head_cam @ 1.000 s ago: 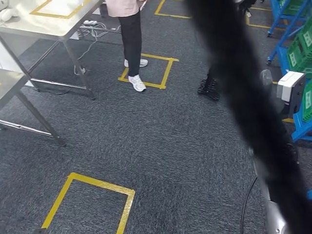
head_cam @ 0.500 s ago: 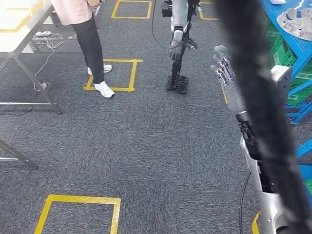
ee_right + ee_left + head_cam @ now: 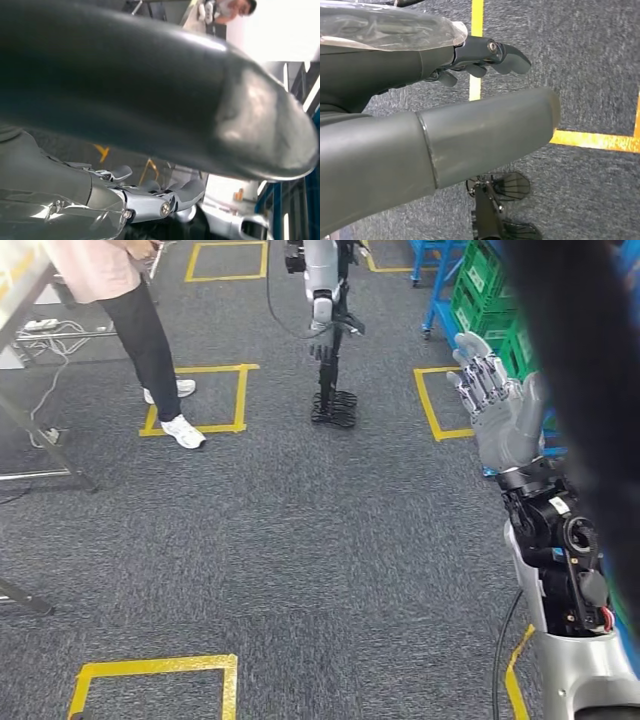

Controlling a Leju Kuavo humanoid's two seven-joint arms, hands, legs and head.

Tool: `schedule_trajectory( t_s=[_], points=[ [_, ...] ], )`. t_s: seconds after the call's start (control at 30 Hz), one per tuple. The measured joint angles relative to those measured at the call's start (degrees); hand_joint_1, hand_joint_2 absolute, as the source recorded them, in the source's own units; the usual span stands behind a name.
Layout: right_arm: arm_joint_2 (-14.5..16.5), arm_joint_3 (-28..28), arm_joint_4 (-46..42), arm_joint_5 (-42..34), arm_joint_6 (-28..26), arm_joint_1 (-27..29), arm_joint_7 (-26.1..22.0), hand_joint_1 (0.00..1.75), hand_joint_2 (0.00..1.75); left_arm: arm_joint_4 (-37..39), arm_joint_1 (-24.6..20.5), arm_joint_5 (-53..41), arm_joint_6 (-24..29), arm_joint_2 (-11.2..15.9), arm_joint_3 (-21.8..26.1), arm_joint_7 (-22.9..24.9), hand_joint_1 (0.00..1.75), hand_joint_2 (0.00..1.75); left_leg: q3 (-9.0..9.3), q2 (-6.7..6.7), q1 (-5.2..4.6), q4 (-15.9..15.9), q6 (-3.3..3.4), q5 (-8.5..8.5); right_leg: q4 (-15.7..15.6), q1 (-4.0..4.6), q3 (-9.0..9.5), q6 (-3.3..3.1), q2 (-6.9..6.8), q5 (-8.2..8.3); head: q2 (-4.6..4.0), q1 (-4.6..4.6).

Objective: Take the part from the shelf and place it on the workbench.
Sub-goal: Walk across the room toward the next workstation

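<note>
Flanking the raised right hand [image 3: 502,410], fingers [image 3: 474,375] spread and empty: green crates [image 3: 490,295], another robot [image 3: 326,330].

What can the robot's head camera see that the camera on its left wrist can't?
The head view alone has the raised right hand with fingers spread and holding nothing, a person's legs and white sneakers, another robot standing on the carpet, and green crates on a blue rack. The left wrist view alone has the left hand close up, its thick grey thumb straight and darker fingers bent, holding nothing. Both have grey carpet and yellow floor tape.
</note>
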Motion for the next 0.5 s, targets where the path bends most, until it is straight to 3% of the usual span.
schedule_trajectory(
  t_s=[0.03,0.1,0.17,0.2,0.23,0.27,0.3,0.33,0.4,0.47,0.5],
  points=[
    [0.0,0.0,0.1,0.0,0.0,-0.1,-0.1,0.00,0.00,0.0,0.0,0.0,0.0,0.0,0.0,0.0,0.00,0.00,0.12,0.15,0.09,0.1,-0.30,-0.26,-0.2,-0.07,0.02,-0.34,0.67,0.09,0.01,-0.10],
    [0.1,0.1,0.2,0.2,0.1,-0.6,-0.1,0.00,0.00,0.0,0.0,0.1,-0.2,0.0,0.0,-0.1,0.00,0.00,-0.76,-2.14,0.36,2.7,-0.84,-2.11,-0.4,-0.25,0.12,-1.08,2.01,0.36,0.01,-0.40],
    [0.3,0.4,0.3,0.5,0.2,-1.0,-0.1,0.00,0.00,0.0,0.2,0.2,-0.3,0.1,0.1,-0.1,0.00,0.00,-4.26,-5.19,0.49,10.0,-1.05,-5.79,-0.6,-0.35,0.08,-1.60,3.39,0.53,0.01,-1.09],
    [0.5,0.5,0.5,0.7,0.2,-1.1,-0.1,0.00,0.00,0.0,0.4,0.2,-0.3,0.1,0.1,-0.1,0.00,0.00,-6.51,-5.68,0.49,14.2,-1.06,-7.39,-0.6,-0.33,0.03,-1.76,4.13,0.54,0.01,-1.43],
    [0.6,0.7,0.6,0.8,0.2,-1.1,-0.1,0.00,0.00,0.0,0.6,0.2,-0.4,0.2,0.2,-0.1,0.00,0.00,-8.26,-5.86,0.47,17.1,-1.05,-8.04,-0.5,-0.32,0.01,-1.82,4.94,0.54,0.01,-1.72],
    [0.7,0.8,0.8,0.8,0.2,-1.1,-0.1,0.00,0.00,0.0,0.7,0.3,-0.4,0.3,0.2,-0.2,0.00,0.00,-9.10,-5.95,0.47,17.9,-1.00,-7.56,-0.5,-0.31,0.04,-1.84,5.74,0.53,0.01,-1.93],
    [0.8,0.9,0.9,0.9,0.2,-1.1,-0.1,0.00,0.00,0.0,0.7,0.3,-0.4,0.3,0.3,-0.2,0.00,0.00,-8.75,-6.07,0.50,16.3,-0.92,-5.92,-0.5,-0.32,0.11,-1.85,6.52,0.53,0.01,-2.09],
    [0.9,0.9,1.0,1.0,0.1,-1.1,-0.2,0.00,0.00,0.0,0.6,0.3,-0.5,0.4,0.3,-0.2,0.00,0.00,-7.41,-6.50,0.57,12.8,-0.80,-3.58,-0.5,-0.34,0.21,-1.82,7.26,0.52,0.01,-2.23],
    [1.1,1.1,1.3,1.0,0.1,-1.2,-0.3,0.00,0.00,0.0,0.5,0.3,-0.5,0.6,0.3,-0.2,0.00,0.00,-4.04,-8.63,0.85,4.6,-0.56,0.27,-0.3,-0.29,0.20,-1.54,8.63,0.47,0.01,-2.54],
    [1.2,1.3,1.5,1.1,0.0,-1.4,-0.6,0.00,0.00,0.0,0.5,0.3,-0.5,0.8,0.4,-0.2,0.00,0.00,-2.49,-9.81,0.91,0.9,-0.27,1.28,-0.3,-0.31,-0.08,-0.92,9.91,0.53,0.01,-2.63],
    [1.2,1.4,1.6,1.2,0.0,-1.4,-0.8,0.00,0.00,0.0,0.4,0.3,-0.5,0.8,0.4,-0.2,0.00,0.00,-2.35,-9.38,0.81,0.6,-0.06,1.25,-0.3,-0.34,-0.22,-0.53,10.54,0.62,0.01,-2.59]
  ],
)
